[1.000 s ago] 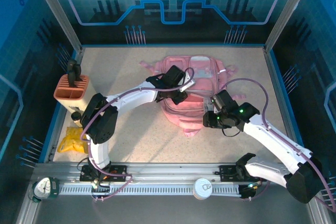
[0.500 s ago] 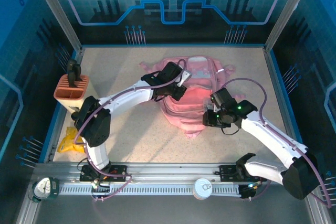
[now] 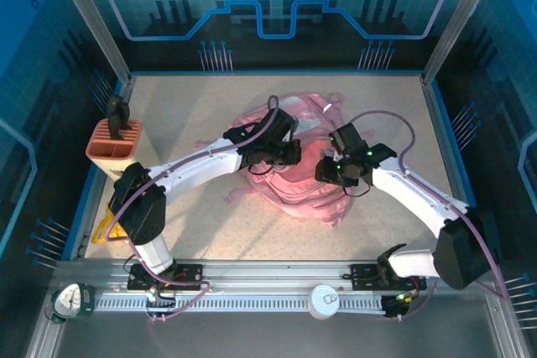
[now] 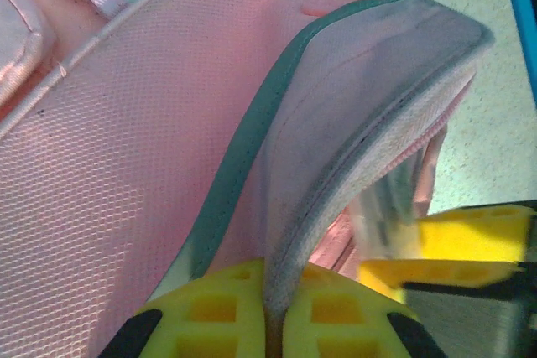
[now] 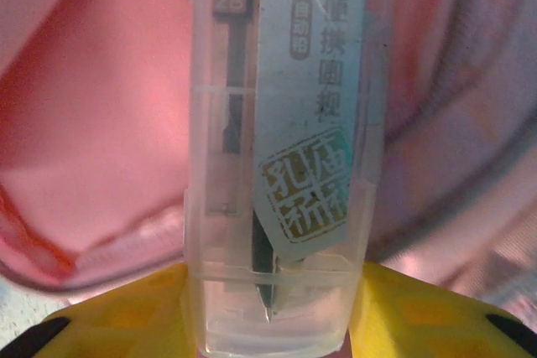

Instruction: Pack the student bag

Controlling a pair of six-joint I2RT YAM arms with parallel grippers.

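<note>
The pink student bag lies mid-table, its fabric rumpled and partly lifted. My left gripper is over the bag's upper part, and in the left wrist view it is shut on the edge of the bag's flap, holding the flap up. My right gripper sits at the bag's right side. Between its fingers is a clear plastic pencil-lead case with a printed label, which points into the pink opening. In the left wrist view, that case shows beside the flap.
A salmon-orange pen holder with a black tool in it stands at the left edge. A yellow packet lies below it. On the front rail sit a round white tin and a small dial.
The left gripper has pulled the flap rightward and the bag has shifted and bunched toward the left. The right gripper has moved in, carrying the clear case to the bag.
</note>
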